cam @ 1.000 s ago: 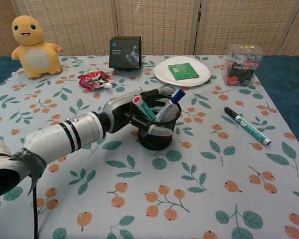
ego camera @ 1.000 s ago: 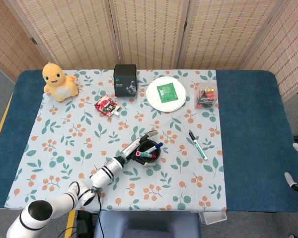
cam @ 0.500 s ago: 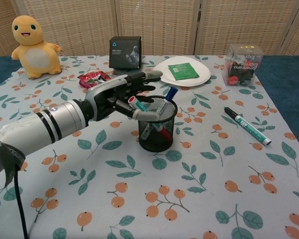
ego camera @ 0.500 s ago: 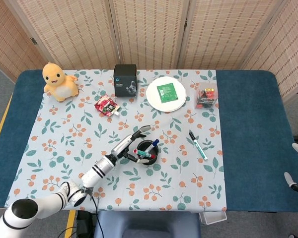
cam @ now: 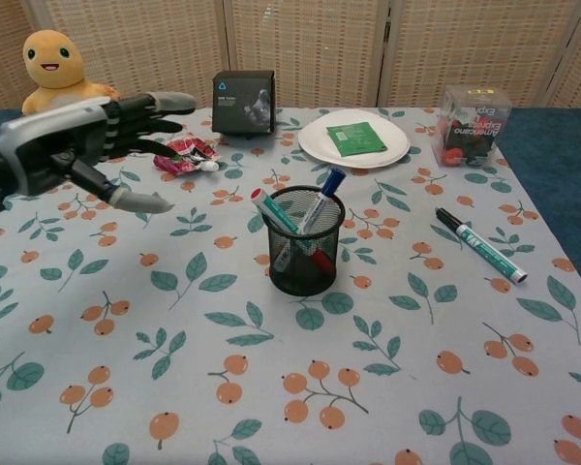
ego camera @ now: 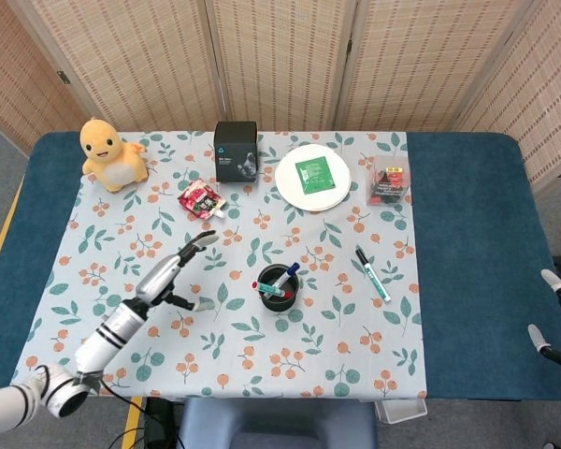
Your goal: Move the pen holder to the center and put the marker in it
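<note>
**Holder set, marker waiting on our right**

The pen holder (ego camera: 279, 287) stands upright near the middle of the flowered cloth (ego camera: 122, 234), already carrying a few pens, so we judge the first half of the task done. The marker (ego camera: 373, 274) we have yet to collect lies flat on the cloth, apart from the holder on its right side, near the cloth's right edge. Its long axis runs roughly from the far side of the table toward us, slanting a little rightward as it comes near; in the chest view the dark cap end points away from us.

Our left hand (ego camera: 176, 271) hovers well to the left of the holder, fingers spread apart and holding nothing. The holder sits between it and the marker, so a reach from that side would have to cross over the holder and its pens.

Our right hand (ego camera: 549, 309) shows only at the frame's right edge, off the table; we cannot tell how its fingers lie. It is on the marker's side with nothing in the way, so we judge it the better arm for the pick, closing across the marker's barrel.
</note>
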Available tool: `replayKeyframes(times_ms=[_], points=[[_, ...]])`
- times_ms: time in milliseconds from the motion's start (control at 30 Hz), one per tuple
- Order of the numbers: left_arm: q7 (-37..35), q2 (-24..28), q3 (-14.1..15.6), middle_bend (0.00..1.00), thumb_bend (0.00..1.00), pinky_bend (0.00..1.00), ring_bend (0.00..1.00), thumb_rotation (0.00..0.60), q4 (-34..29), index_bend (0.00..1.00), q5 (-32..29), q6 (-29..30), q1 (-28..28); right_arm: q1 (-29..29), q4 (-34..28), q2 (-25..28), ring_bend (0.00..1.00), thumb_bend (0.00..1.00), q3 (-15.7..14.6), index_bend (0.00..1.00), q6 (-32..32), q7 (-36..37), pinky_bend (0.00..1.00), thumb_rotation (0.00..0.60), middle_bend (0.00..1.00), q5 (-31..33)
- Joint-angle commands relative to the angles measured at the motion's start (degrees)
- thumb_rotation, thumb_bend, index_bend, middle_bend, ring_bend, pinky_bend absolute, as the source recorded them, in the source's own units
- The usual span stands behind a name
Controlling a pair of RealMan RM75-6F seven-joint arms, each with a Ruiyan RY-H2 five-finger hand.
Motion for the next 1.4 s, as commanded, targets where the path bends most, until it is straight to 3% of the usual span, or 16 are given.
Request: replayKeyframes(times_ms=[33,200,433,700,1000,1400], points=[[13.65,11.37,4.92,0.00,0.05,0.16,0.00,0.600,-9.90,0.00,-1.18,8.29,9.65,0.47,-1.02,-0.23,0.00,0.34,0.43,0.08,-1.44,-2.21,0.00,0.600,0.00,1.73],[21.55,16.68,7.22,0.00,0.05,0.16,0.00,0.600,-11.78,0.00,-1.31,18.23,18.64,2.66,-2.12,-1.40,0.00,0.35,0.80,0.08,-5.67,-6.82,0.00,0.600,0.00,3.56],[24.82,17.06,6.68,0.00,0.05,0.16,0.00,0.600,-8.32,0.00,-1.02,25.58,25.62,8.76,-2.49,-5.61,0.00,0.33,2.90,0.14,-13.20,-15.19,0.00,0.600,0.00,6.21],[21.59,14.61,4.91,0.00,0.05,0.16,0.00,0.600,-2.92,0.00,0.29,27.65,28.55,14.75,-2.18,-9.55,0.00,0.30,4.29,0.23,-19.83,-20.31,0.00,0.600,0.02,7.70],[19.57,13.07,3.19,0.00,0.05,0.16,0.00,0.600,0.29,0.00,1.75,28.69,30.43,17.81,-3.23,-12.88,0.00,0.29,3.78,0.24,-23.18,-27.46,0.00,0.600,0.03,10.21],[18.47,12.91,1.26,0.00,0.05,0.16,0.00,0.600,0.88,0.00,2.46,28.09,31.18,21.79,-2.00,-14.73,0.00,0.29,2.78,0.24,-28.42,-27.61,0.00,0.600,0.03,10.48]])
